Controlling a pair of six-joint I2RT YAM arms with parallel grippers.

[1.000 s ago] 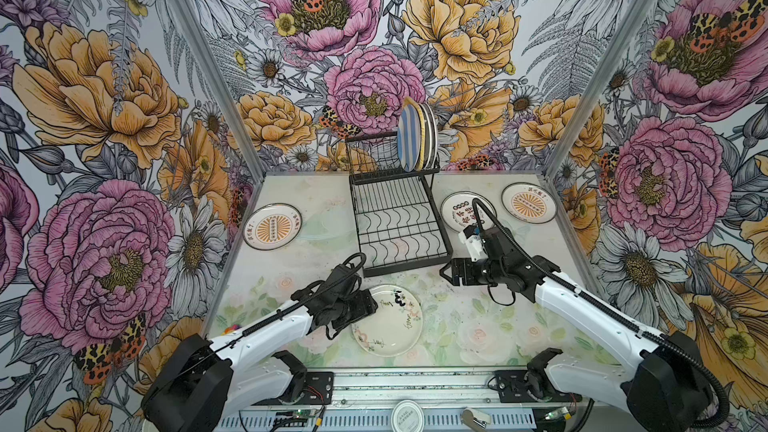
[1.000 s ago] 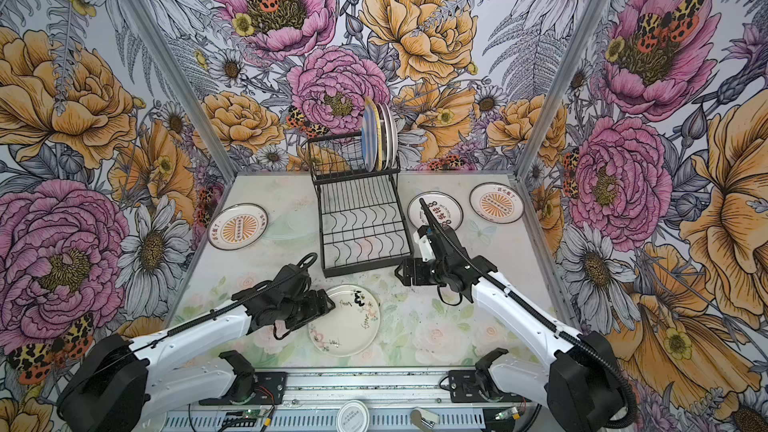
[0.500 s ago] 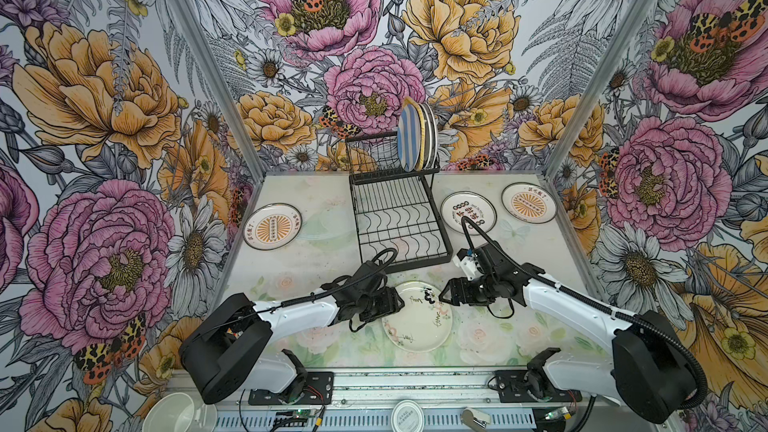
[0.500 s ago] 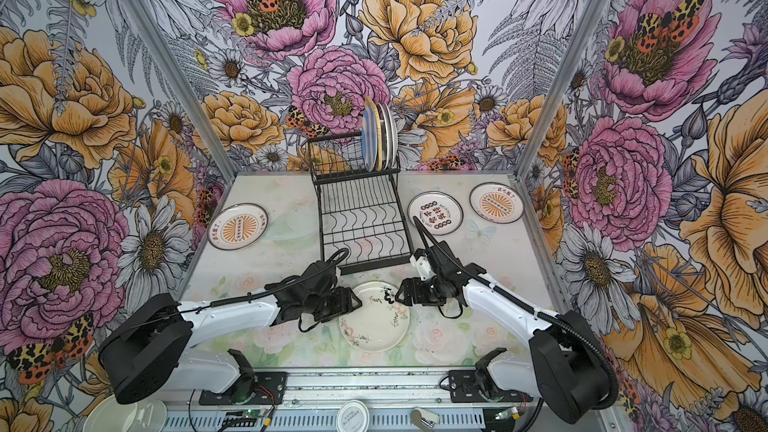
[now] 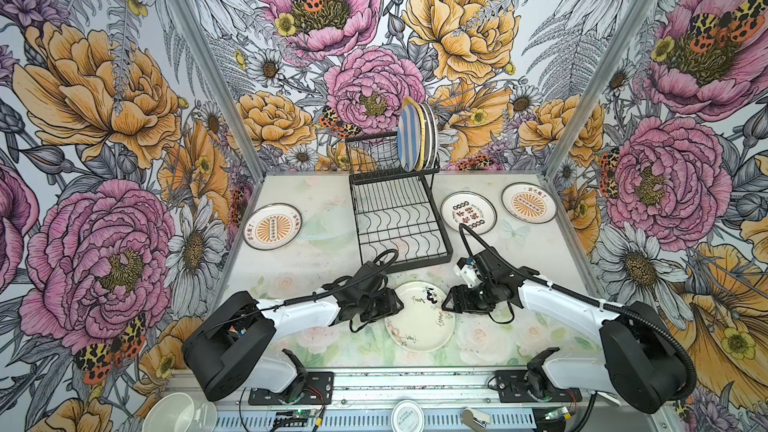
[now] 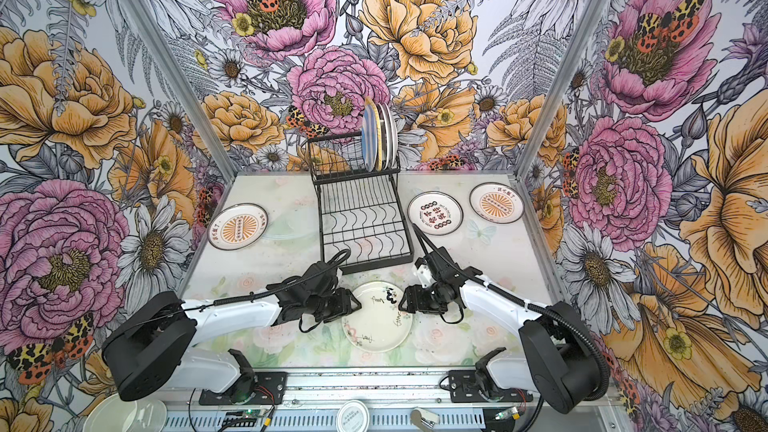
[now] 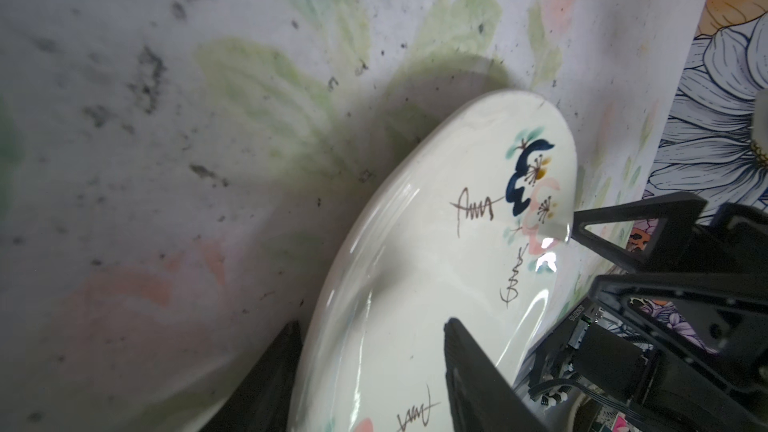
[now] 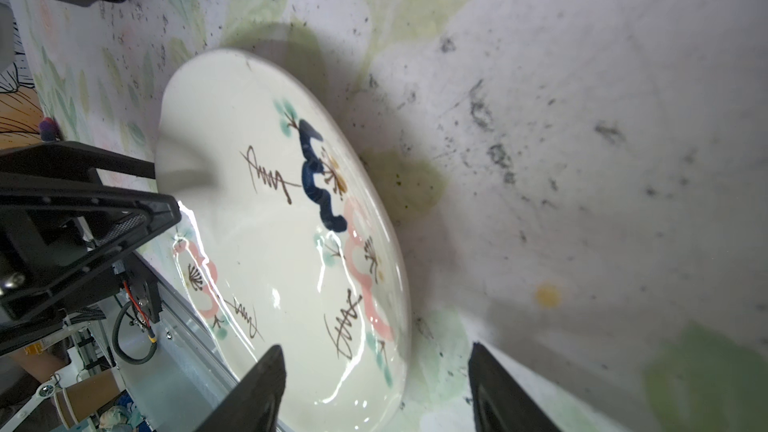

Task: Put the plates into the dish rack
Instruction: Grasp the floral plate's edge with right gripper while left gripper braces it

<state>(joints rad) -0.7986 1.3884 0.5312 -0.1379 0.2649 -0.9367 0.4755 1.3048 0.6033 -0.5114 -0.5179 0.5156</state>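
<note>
Can't count the racked plates point(image 5: 406, 139), they overlap edge-on. The floral plate point(image 5: 419, 320) lies flat just before the dish rack point(image 5: 399, 218); left gripper point(image 5: 397, 306) and right gripper point(image 5: 448, 304) straddle its rim, jaws apart.

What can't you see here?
- Plates behind the blue-striped plate, both top views: edge-on, faces hidden by it.
- White cup, in a top view: cut by bottom edge.
- Lid print, in a top view: too small.
- Grip of left tool on floral plate, left wrist view: contact hidden behind rim.

Both arms stretched low; left gripper point(image 5: 398, 306), right gripper point(image 5: 445, 306) facing, jaws parted
</note>
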